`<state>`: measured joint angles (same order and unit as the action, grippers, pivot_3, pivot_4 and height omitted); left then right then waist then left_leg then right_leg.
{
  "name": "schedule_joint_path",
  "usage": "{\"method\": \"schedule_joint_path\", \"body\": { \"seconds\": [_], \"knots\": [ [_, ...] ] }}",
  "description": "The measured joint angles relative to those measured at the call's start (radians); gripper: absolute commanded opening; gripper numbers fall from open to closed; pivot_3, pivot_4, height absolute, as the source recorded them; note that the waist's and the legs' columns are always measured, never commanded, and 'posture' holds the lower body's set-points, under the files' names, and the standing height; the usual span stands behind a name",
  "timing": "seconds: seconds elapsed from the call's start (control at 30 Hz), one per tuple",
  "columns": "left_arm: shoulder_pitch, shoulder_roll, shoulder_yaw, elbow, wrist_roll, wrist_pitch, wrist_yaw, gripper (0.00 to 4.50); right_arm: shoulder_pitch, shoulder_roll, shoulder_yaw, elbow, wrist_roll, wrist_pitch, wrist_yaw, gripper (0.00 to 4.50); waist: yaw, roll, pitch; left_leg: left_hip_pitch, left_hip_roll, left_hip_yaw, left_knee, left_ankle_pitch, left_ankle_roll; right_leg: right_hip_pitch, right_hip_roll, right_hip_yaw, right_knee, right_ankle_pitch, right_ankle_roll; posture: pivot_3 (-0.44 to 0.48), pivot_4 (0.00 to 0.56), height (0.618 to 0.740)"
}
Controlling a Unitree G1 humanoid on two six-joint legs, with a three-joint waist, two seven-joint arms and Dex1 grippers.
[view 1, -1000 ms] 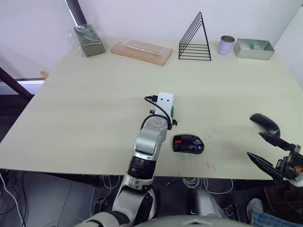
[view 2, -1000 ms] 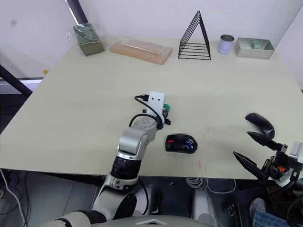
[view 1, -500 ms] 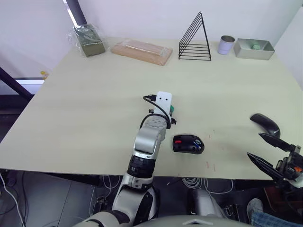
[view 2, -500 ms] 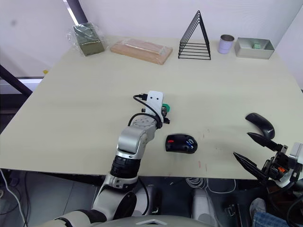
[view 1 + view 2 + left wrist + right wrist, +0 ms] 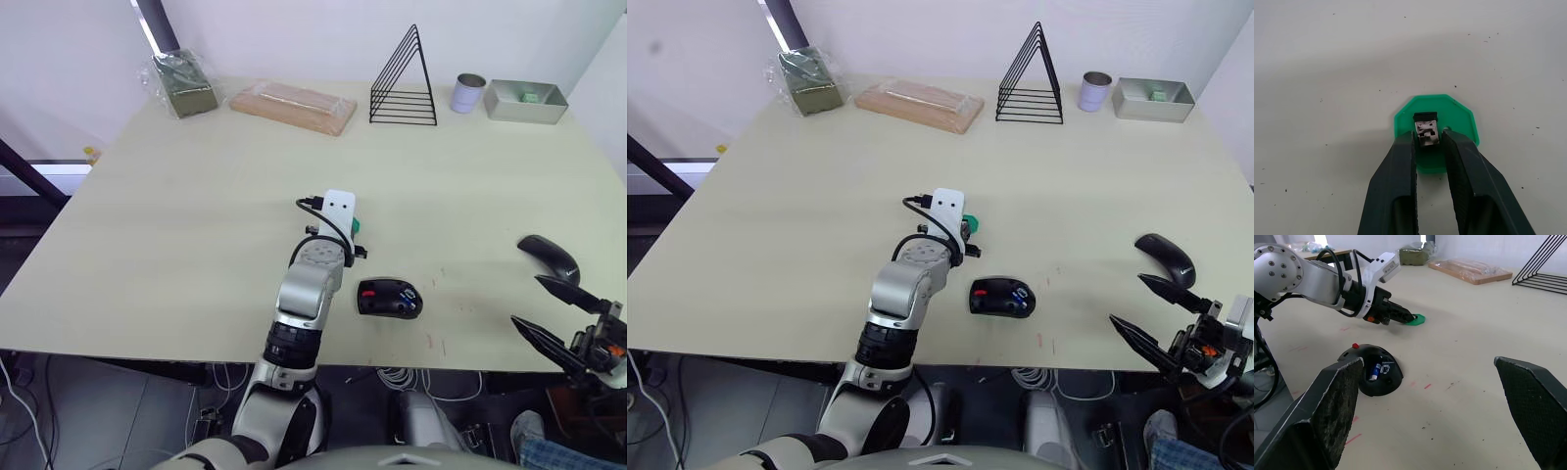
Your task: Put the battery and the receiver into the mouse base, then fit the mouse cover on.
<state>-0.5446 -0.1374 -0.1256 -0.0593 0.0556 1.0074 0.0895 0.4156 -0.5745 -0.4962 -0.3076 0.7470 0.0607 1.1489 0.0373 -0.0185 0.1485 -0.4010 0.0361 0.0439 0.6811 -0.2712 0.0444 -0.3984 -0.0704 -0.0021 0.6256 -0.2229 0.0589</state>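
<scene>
The receiver [image 5: 1427, 133], a tiny grey stub, stands on a flat green disc [image 5: 1436, 128] near the table's middle. My left gripper [image 5: 1427, 138] is shut on the receiver, one finger against each side. The mouse base [image 5: 389, 298] lies open near the front edge, just right of my left arm, showing a red patch. The blue battery [image 5: 1373, 371] sits inside it. The mouse cover [image 5: 549, 255], a glossy black shell, rests near the right edge. My right gripper [image 5: 525, 299] hangs open over the front right corner, just in front of the cover, holding nothing.
Along the far edge of the table [image 5: 196, 225] stand a bagged green block [image 5: 182, 86], a wrapped wooden board [image 5: 293, 106], a black wire rack [image 5: 403, 78], a metal cup [image 5: 470, 92] and a grey tray [image 5: 526, 101].
My left gripper has closed slightly further over the green disc. The right gripper, the mouse base and the cover have not moved.
</scene>
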Motion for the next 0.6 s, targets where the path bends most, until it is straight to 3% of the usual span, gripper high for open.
{"method": "schedule_joint_path", "body": {
  "seconds": [0.07,0.2,0.6],
  "knots": [
    [0.000,0.001,0.000,0.000,0.000,0.000,-0.001,0.96,0.000,0.000,0.000,0.000,0.000,0.000,0.000,4.50,0.000,0.000,0.000,0.000,0.000,0.000,0.000,0.000,0.000,0.000,0.000,0.000,0.000,0.000,0.000,0.000,0.150,0.740],
    [0.000,0.002,0.000,0.000,0.000,0.000,-0.004,0.20,-0.001,0.002,0.000,0.000,0.000,0.000,0.001,4.50,0.000,0.000,0.000,0.000,0.000,0.000,0.000,0.000,0.000,0.000,0.000,0.000,0.000,0.000,0.000,0.000,0.150,0.740],
    [0.002,0.008,-0.002,-0.004,-0.001,0.000,-0.011,0.20,-0.002,0.003,0.000,0.000,-0.001,-0.001,0.001,4.50,0.000,0.000,0.000,0.000,0.000,0.000,0.000,0.000,0.000,0.000,0.000,0.000,0.000,0.000,0.000,0.000,0.150,0.740]
  ]
}}
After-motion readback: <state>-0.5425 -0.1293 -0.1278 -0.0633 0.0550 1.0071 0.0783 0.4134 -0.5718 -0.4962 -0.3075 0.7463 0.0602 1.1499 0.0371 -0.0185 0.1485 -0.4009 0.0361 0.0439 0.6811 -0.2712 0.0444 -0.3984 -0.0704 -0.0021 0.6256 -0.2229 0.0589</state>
